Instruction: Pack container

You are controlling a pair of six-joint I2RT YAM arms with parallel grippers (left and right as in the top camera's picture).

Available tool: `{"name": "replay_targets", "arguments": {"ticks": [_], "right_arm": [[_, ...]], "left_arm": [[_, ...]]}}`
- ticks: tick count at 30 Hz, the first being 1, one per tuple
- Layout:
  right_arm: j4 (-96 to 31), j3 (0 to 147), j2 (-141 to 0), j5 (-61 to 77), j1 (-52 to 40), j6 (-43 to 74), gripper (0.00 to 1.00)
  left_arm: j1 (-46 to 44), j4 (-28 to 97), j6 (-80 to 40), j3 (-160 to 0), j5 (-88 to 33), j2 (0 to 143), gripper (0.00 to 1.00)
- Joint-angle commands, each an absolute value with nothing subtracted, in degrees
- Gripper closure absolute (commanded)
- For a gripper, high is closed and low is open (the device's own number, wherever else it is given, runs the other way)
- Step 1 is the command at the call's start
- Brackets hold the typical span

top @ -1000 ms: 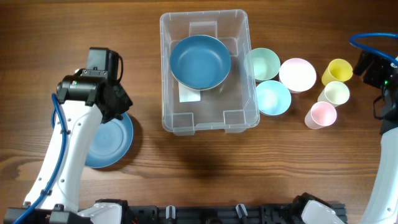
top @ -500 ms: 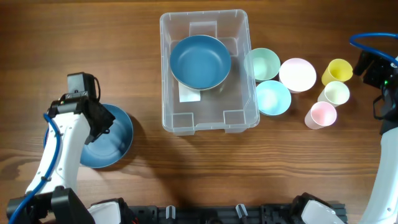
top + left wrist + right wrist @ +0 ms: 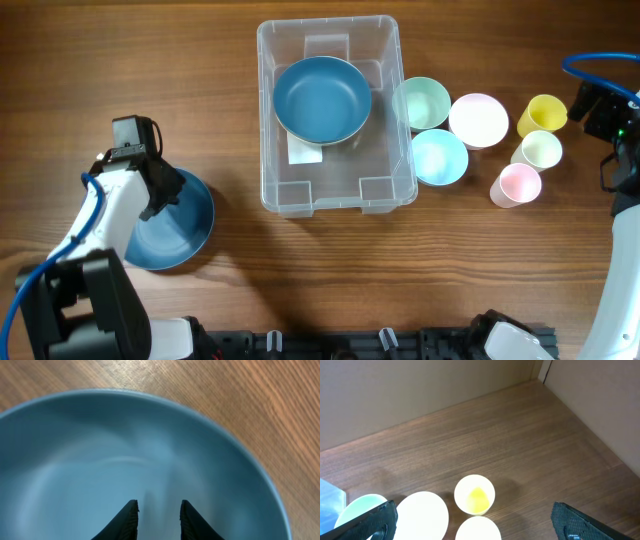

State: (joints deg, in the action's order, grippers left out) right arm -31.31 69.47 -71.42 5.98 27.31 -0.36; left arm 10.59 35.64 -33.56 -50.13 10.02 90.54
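Container (image 3: 340,175) holds blue bowl (image 3: 322,97); left fingers (image 3: 125,522) narrowly parted, empty; right fingers (image 3: 370,522) spread wide.

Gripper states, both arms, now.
Left gripper: narrow gap over the blue bowl; holding nothing.
Right gripper: open, holding nothing.

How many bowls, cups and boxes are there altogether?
Bowls: 5
Cups: 3
Container: 1
Total: 9
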Motion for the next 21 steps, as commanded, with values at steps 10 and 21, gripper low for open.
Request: {"name": "replay_targets", "arguments": {"ticks": [10,21], "right_arm": [[-31.14,70.48,-71.9,6.52,27.2,-1.1,0.0],[-31.14,70.48,-71.9,6.52,27.2,-1.1,0.0]], "left_arm": [[11.05,18.09,-33.23,-49.71,9.72,92.33,0.73],[11.05,5.67,-28.25,-51.29,9.74,91.74,0.96]]}}
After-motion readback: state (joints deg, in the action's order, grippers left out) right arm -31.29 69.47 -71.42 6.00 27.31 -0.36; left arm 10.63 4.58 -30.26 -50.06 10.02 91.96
